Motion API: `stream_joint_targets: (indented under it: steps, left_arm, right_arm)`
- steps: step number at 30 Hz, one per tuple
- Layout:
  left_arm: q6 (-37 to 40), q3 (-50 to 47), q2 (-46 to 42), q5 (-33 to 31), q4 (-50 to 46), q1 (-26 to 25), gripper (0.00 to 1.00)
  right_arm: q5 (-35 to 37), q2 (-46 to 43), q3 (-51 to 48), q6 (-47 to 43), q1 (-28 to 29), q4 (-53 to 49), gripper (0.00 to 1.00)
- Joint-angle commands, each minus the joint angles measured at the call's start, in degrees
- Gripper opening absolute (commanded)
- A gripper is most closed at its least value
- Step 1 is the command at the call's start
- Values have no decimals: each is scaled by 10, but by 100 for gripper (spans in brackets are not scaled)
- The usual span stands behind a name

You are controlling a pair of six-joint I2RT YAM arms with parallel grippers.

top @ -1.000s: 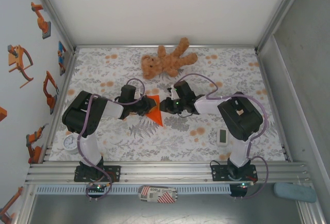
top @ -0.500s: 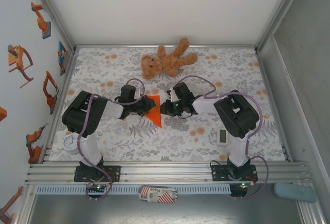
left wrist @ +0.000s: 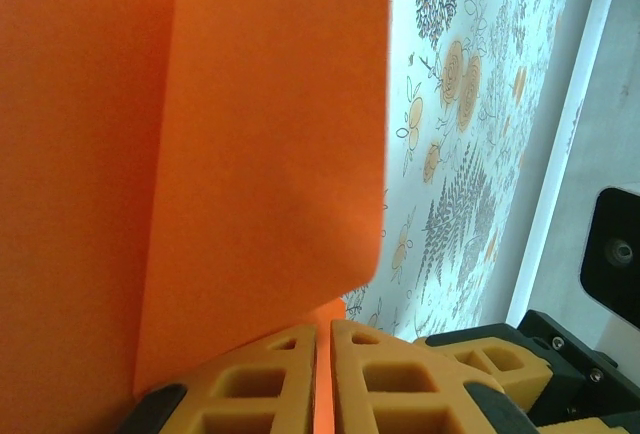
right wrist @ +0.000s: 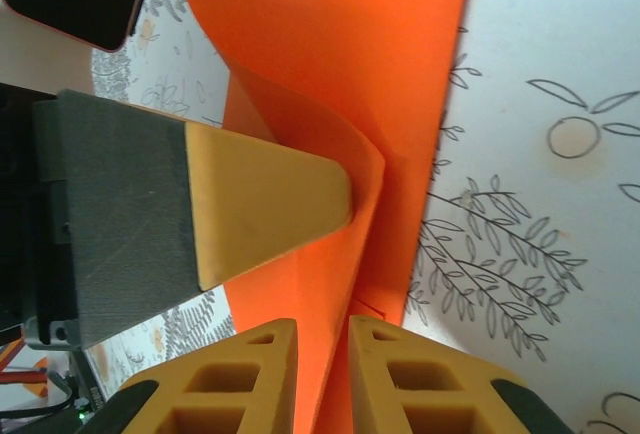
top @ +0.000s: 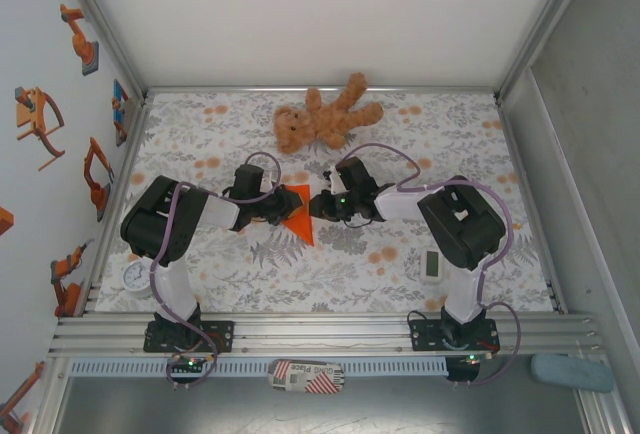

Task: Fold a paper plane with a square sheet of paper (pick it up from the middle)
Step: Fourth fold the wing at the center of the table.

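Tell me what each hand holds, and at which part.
The orange paper, by one: left hand pinches its left side, right hand holds nothing yet.

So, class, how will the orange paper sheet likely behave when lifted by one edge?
Probably floppy: the orange paper sheet bows in a soft curve. Likely very light, showing as a thin line in the left gripper. It probably creases easily, so handle it gently.

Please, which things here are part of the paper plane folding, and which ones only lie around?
For the job: orange sheet of paper, left hand, right hand, only the left holding it.
Lying about: teddy bear, small white gadget, round white dial.
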Motion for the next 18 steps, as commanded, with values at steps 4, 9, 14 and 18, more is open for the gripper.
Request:
stream_joint_targets:
  steps: [4,9,14,18]
  left_arm:
    - [8,-1,7,3,-3,0,13]
    - [5,0,7,3,1,0,13]
    - [4,1,7,4,1,0,13]
    - [3,3,4,4,1,0,13]
  right_arm:
    - [-26,24,10,8,-1,15,20]
    - [-32,31,11,7,-1,13,20]
    - [-40,41,17,9,0,12,17]
    - [-35,45,17,10,0,7,13]
